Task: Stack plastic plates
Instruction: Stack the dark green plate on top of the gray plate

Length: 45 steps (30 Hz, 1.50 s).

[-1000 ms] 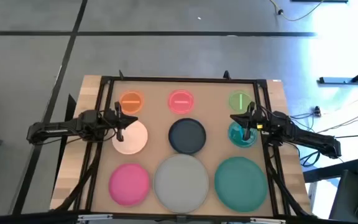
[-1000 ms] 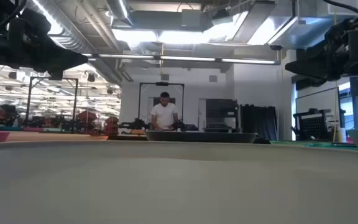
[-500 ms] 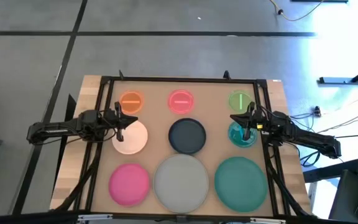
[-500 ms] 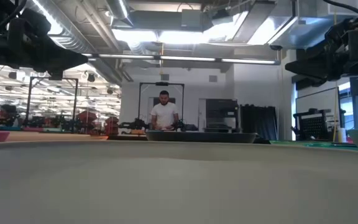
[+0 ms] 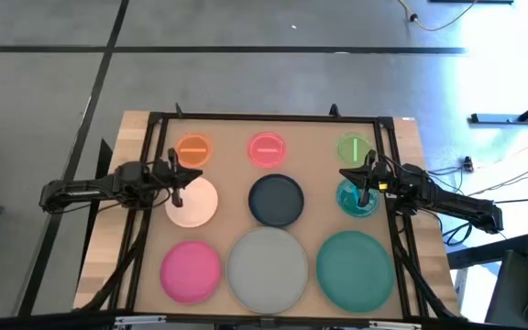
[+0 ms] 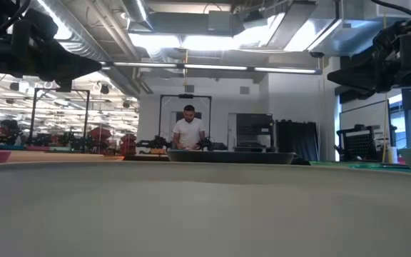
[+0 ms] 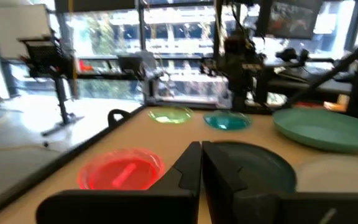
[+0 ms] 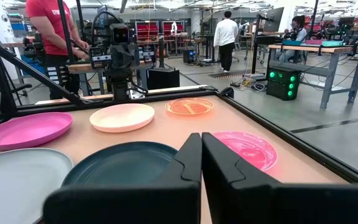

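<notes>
Nothing stacked yet: all nine plates lie singly on the desk (image 5: 145, 137), small ones along the far edge, grey plate (image 5: 267, 265) and large teal plate (image 5: 356, 268) at the near edge. Left gripper (image 5: 176, 179) over the cream plate (image 5: 193, 202), right gripper (image 5: 366, 181) over the small teal plate (image 5: 356, 198); both jaws clenched, empty.

Grey concrete floor (image 5: 246, 55) crossed by dark seams, cable (image 5: 443, 20) lying at far edge. Bright ceiling light panels (image 6: 212, 41) overhead, exposed ducts (image 6: 95, 36) running beside them. Dark frame (image 6: 185, 114) stood against back wall, person in white shirt (image 6: 188, 130) behind a bench there. Workbenches (image 8: 319, 53) with metal legs across the room, green indicator lights (image 8: 284, 78) on a box, person in red shirt (image 8: 45, 25) and another in white (image 8: 227, 31) farther back. Big windows (image 7: 173, 37) seen past a stand (image 7: 58, 68).
</notes>
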Motion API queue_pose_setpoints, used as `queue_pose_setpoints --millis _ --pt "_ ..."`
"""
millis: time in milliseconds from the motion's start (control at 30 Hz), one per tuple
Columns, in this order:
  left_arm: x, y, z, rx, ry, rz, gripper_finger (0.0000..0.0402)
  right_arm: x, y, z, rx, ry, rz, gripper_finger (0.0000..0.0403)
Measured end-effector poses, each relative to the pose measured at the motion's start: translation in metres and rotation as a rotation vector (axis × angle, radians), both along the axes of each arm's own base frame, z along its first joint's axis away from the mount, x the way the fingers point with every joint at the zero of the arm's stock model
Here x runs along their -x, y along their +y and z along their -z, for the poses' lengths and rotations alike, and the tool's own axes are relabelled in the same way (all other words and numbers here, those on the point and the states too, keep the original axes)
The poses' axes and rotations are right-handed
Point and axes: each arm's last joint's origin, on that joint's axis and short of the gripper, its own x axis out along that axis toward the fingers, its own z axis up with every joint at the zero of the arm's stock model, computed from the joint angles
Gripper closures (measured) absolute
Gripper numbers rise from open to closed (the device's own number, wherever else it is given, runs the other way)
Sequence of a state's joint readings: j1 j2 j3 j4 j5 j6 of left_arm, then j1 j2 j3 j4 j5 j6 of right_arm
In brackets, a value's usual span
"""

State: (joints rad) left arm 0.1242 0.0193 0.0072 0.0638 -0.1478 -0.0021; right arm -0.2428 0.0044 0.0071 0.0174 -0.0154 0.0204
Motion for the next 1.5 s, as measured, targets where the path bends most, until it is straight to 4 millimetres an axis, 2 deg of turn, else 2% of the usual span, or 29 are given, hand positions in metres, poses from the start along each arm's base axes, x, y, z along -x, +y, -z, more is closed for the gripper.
queue_pose_setpoints --millis 167,367,633,800,900,1033,1233,1500 --pt "0.001 -0.001 -0.009 0.092 -0.123 0.033 0.0394 0.000 0.000 0.000 0.000 0.000 0.000 0.0400" --pt "0.003 0.000 -0.019 0.098 -0.236 -0.001 0.0394 0.000 0.000 0.000 0.000 0.000 0.000 0.0400" --pt "0.000 0.000 -0.019 0.172 -0.243 0.032 0.0394 0.000 0.000 -0.002 -0.049 -0.031 -0.004 0.0400" --pt "-0.009 -0.001 -0.016 0.178 -0.193 0.050 0.0399 0.000 0.000 -0.007 -0.023 -0.084 -0.005 0.0400" --pt "-0.016 -0.001 -0.023 0.179 -0.177 0.047 0.0400 0.001 0.000 -0.010 0.000 -0.106 -0.004 0.0400" --pt "-0.032 -0.002 -0.041 0.186 -0.114 0.042 0.0401 0.001 0.000 -0.013 0.012 -0.133 -0.004 0.0400" --pt "-0.069 0.001 -0.057 0.151 0.028 0.010 0.0401 0.003 0.001 -0.022 0.059 -0.228 0.005 0.0400" --pt "-0.141 -0.004 -0.070 0.204 0.125 0.040 0.0401 0.006 0.004 -0.033 0.126 -0.329 -0.096 0.0400"
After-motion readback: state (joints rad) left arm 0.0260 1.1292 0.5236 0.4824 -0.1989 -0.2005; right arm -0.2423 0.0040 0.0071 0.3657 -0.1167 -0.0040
